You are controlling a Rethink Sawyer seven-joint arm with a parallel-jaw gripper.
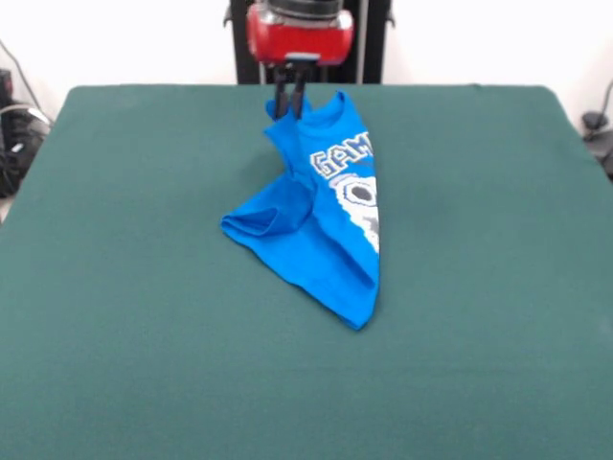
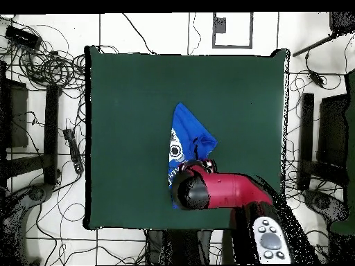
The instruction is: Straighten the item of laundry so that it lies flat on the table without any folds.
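The item of laundry [image 1: 306, 240], a bright blue T-shirt with white "GAME" lettering, is bunched and folded near the middle of the table [image 1: 134, 307]. Its far end is drawn up off the green cloth into a peak. My gripper [image 1: 288, 105] hangs at that peak, with its two dark fingers close together and pinching the shirt's upper edge. A folded sleeve bulges at the shirt's left, and a pointed corner lies toward the front. In the overhead view the shirt [image 2: 188, 135] lies near the table's [image 2: 132, 104] centre, partly under the red arm [image 2: 225, 190], which hides the gripper.
Green cloth stretches wide on every side of the shirt. In the overhead view, cables [image 2: 48, 66] and dark stands [image 2: 331, 131] crowd the floor beyond the table's left and right edges.
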